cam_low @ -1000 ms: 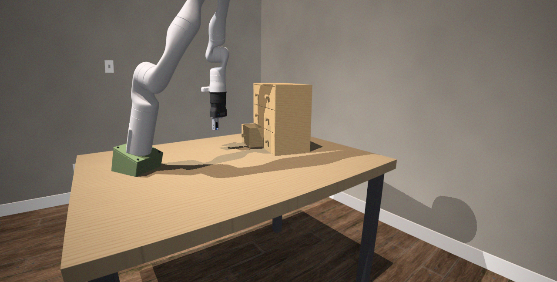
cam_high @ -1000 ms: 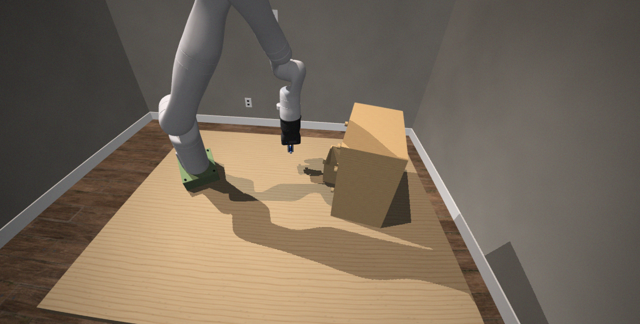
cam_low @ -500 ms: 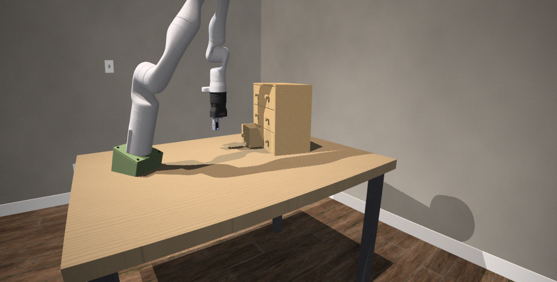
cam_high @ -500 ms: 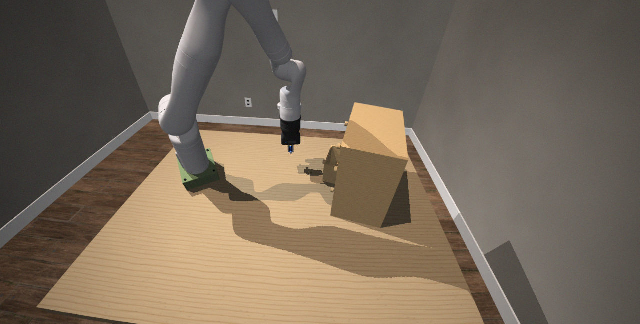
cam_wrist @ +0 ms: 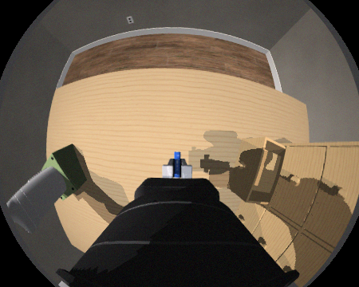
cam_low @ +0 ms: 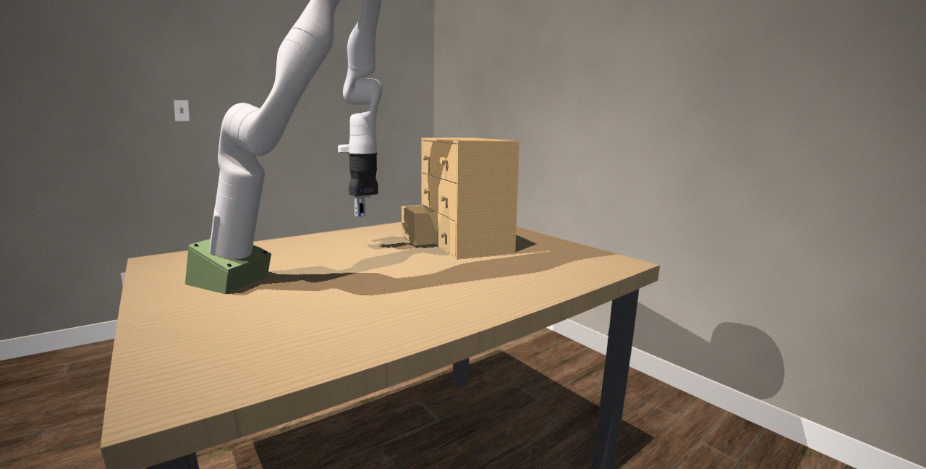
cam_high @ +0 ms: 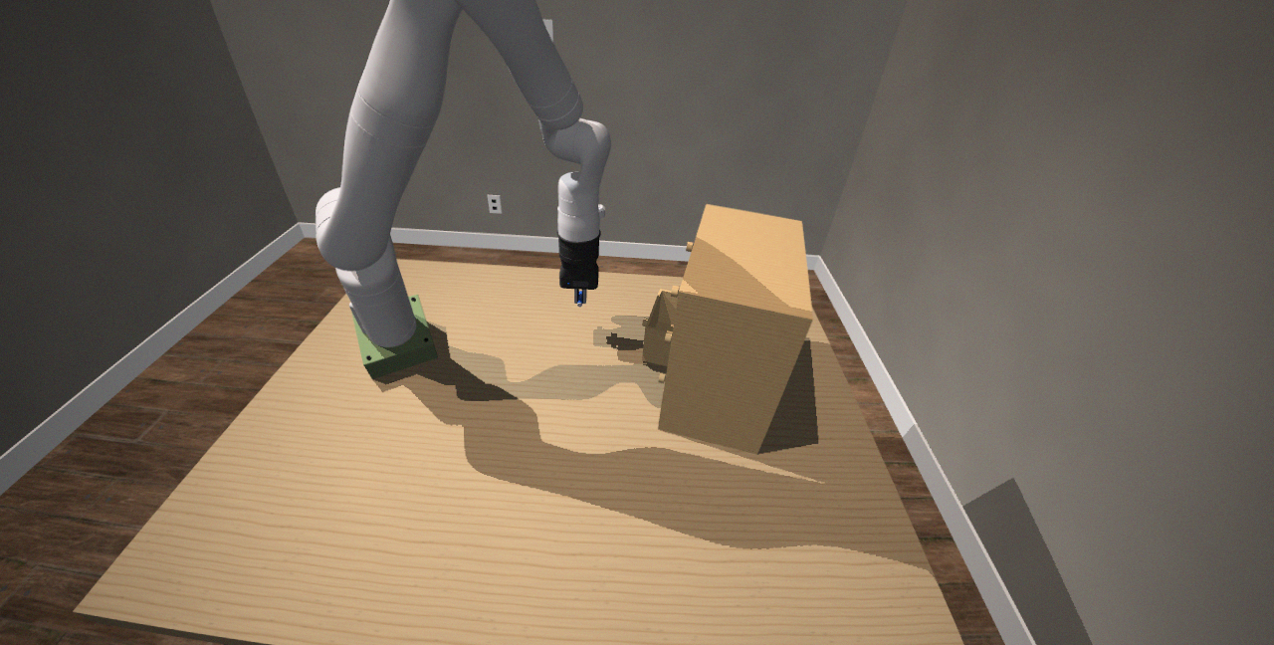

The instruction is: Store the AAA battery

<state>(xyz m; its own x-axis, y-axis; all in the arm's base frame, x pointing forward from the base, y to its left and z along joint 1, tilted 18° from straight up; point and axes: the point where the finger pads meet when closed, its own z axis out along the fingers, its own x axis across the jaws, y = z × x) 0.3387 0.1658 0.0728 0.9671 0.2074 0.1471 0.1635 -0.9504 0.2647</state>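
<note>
My gripper [cam_high: 579, 296] [cam_low: 359, 208] [cam_wrist: 177, 164] points down and is shut on the blue AAA battery [cam_wrist: 177, 155], whose blue end sticks out past the fingertips in the wrist view. It hangs above the table, in front of the chest and short of the open drawer. The wooden chest [cam_high: 735, 369] [cam_low: 487, 197] [cam_wrist: 343, 159] stands upright. One bottom drawer [cam_high: 656, 345] [cam_low: 420, 226] [cam_wrist: 249, 181] is pulled out, on the side away from the exterior camera. Its inside is partly in shadow, and I cannot make out a battery in it. The other drawers look pushed in.
The green arm base [cam_high: 396, 357] [cam_low: 226, 270] [cam_wrist: 69, 167] stands on the table [cam_high: 445, 534] [cam_low: 310, 349] [cam_wrist: 147, 104], on the side opposite the chest. Small knobs stick out of the chest's drawer fronts. The arm's shadow falls over the table and the drawer.
</note>
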